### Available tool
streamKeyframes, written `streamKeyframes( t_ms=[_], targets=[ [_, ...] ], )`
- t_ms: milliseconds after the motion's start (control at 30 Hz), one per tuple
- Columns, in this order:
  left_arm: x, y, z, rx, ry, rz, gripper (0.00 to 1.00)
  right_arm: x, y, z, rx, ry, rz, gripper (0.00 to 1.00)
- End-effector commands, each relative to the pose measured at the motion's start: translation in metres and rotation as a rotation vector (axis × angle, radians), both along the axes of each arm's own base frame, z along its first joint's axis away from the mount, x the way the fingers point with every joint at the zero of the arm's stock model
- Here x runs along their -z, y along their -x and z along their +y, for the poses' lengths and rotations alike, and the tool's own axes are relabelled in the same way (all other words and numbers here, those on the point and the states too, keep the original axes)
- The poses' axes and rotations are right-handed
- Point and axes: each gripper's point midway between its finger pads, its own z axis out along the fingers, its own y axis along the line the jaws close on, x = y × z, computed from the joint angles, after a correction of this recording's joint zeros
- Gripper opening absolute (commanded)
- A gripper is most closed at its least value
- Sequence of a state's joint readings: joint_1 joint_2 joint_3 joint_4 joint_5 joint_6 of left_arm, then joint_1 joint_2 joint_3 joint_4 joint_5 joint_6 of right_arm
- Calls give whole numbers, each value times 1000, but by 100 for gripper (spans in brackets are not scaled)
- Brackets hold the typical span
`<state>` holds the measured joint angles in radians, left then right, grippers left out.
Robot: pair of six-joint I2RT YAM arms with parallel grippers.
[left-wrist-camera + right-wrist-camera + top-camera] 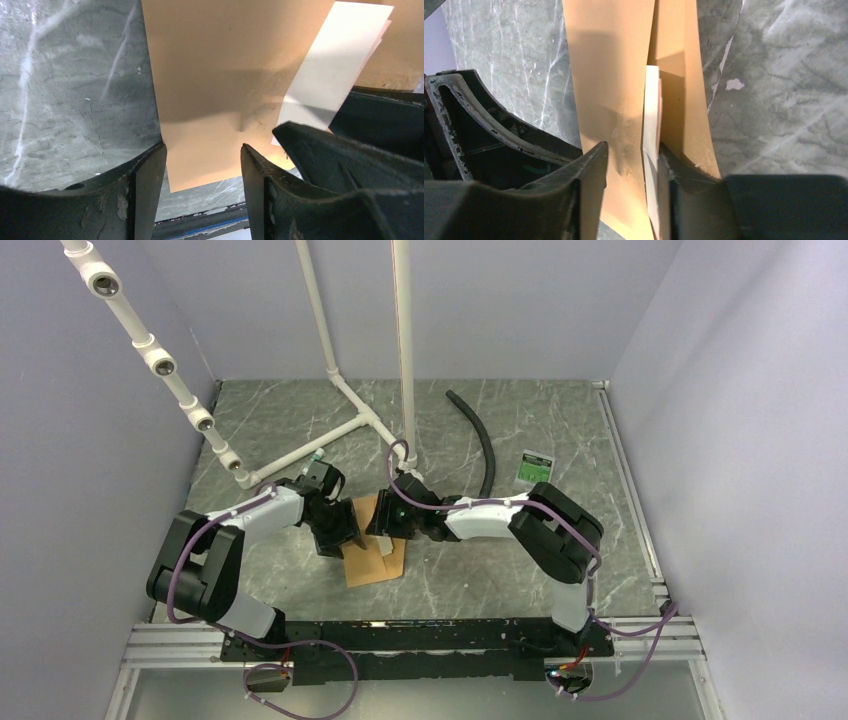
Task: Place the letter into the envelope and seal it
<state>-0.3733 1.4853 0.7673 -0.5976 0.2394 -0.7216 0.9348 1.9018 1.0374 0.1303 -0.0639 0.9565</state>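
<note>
Grey, white-veined stone tabletop [500,580] lies under your arms. Your left gripper [202,150] stands partly open, its black fingers [145,190] straddling the smooth orange-brown envelope [215,75] at mid-table. Just right, your right gripper [632,147] sits half-closed around the pale, flat letter [652,110], which is edge-on between two envelope layers. You cannot tell whether it clamps.

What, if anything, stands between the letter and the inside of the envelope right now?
Nothing visible: the letter sits edge-on between two brown panels of the envelope, with the right gripper fingers on either side.
</note>
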Motion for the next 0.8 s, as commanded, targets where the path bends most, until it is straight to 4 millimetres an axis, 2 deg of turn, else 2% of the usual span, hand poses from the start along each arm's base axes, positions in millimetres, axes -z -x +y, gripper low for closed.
streamKeyframes(
  t_ms=[0, 167, 233, 400, 533, 667, 767],
  targets=[
    [1, -11, 0, -16, 9, -42, 61, -14, -8, -16, 43, 75, -53, 54],
    [12, -4, -2, -27, 35, 0, 57, -17, -11, -24, 61, 126, -65, 54],
    [13, -4, -2, -29, 37, 2, 57, -18, -12, -27, 69, 144, -69, 50],
    [13, -6, -6, -21, 60, -1, 56, -2, -7, -26, 69, 169, -11, 38],
    [11, -7, -14, -6, 109, -3, 54, 2, 2, -16, 30, 103, 20, 29],
    [9, -10, -24, 4, 165, -13, 52, -5, 13, 8, -59, -40, 41, 28],
    [7, -14, -26, 5, 177, -21, 51, -4, 13, 9, -64, -42, 47, 29]
  ],
)
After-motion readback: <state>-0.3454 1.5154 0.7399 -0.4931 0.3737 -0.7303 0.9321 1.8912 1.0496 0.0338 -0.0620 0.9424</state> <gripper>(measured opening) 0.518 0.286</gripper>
